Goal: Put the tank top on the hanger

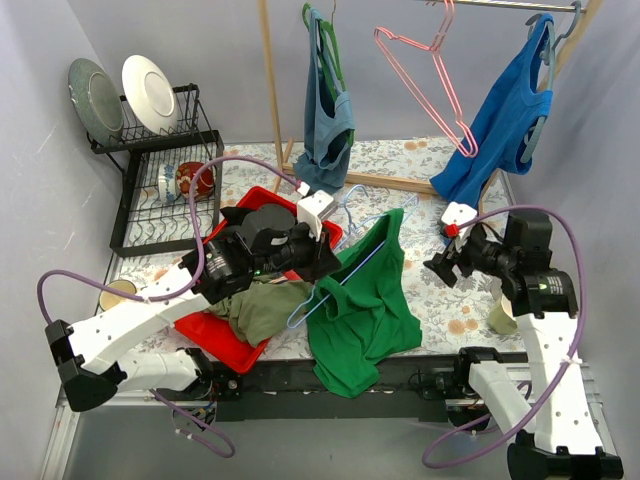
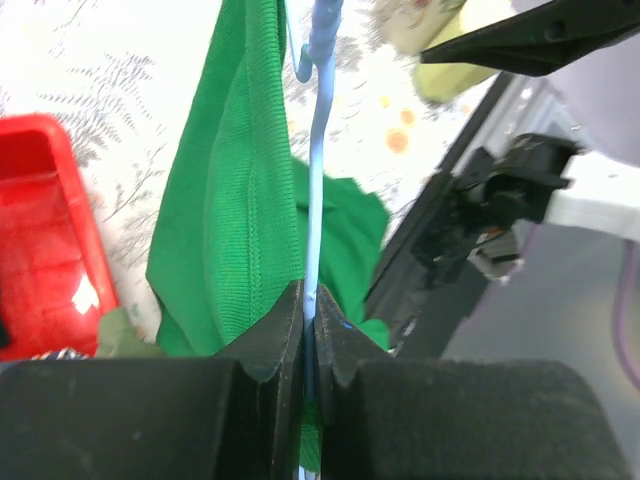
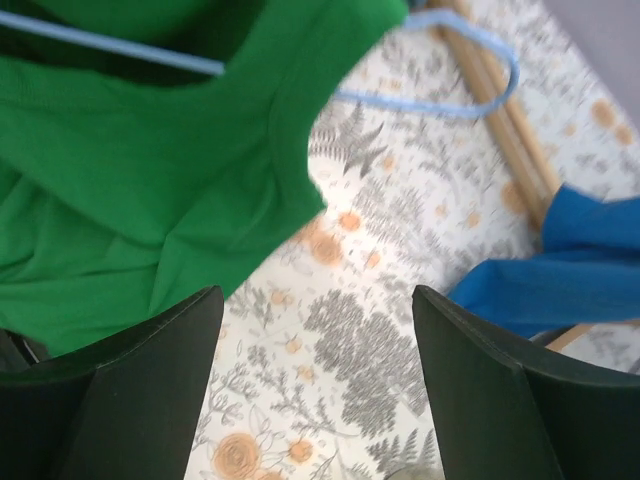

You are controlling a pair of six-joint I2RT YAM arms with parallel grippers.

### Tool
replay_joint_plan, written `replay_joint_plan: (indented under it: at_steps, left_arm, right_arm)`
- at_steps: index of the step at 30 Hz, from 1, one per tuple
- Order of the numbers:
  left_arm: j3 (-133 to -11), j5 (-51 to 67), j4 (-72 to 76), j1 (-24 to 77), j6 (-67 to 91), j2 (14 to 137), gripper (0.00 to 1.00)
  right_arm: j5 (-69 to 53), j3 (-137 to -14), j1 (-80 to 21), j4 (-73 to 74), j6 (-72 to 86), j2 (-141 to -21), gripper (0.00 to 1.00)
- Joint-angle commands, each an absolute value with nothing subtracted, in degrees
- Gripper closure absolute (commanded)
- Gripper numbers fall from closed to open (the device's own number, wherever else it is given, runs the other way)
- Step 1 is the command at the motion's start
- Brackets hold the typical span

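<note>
The emerald-green tank top hangs draped from the thin light-blue hanger over the table's middle front; its lower part lies on the cloth. My left gripper is shut on the hanger's wire, seen in the left wrist view with the tank top draped on its left side. My right gripper is open and empty, to the right of the tank top. In the right wrist view the tank top and the hanger's rounded end lie ahead of the open fingers.
A red tray holds an olive-green garment at the left. A dish rack stands at the back left. A wooden clothes rail carries a grey-blue top, a pink hanger and a royal blue top. A cup sits at the left edge.
</note>
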State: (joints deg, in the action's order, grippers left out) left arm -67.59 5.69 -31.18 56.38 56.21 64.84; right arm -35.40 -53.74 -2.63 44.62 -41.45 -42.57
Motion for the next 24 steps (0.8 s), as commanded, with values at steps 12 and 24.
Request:
replay_joint_plan:
  at_steps: [12,24]
  left_arm:
    - [-94.55,-12.55,-34.98,56.34,65.74,77.24,1.0]
    - [-114.94,-18.29,-30.59,50.63,68.81,92.71,1.0]
  right_arm:
    - [-37.99,-59.33,-2.46,37.19,-31.13,-43.16,0.15]
    - [-24.87,-50.98,-2.2,25.67,-15.91,-38.58,0.1]
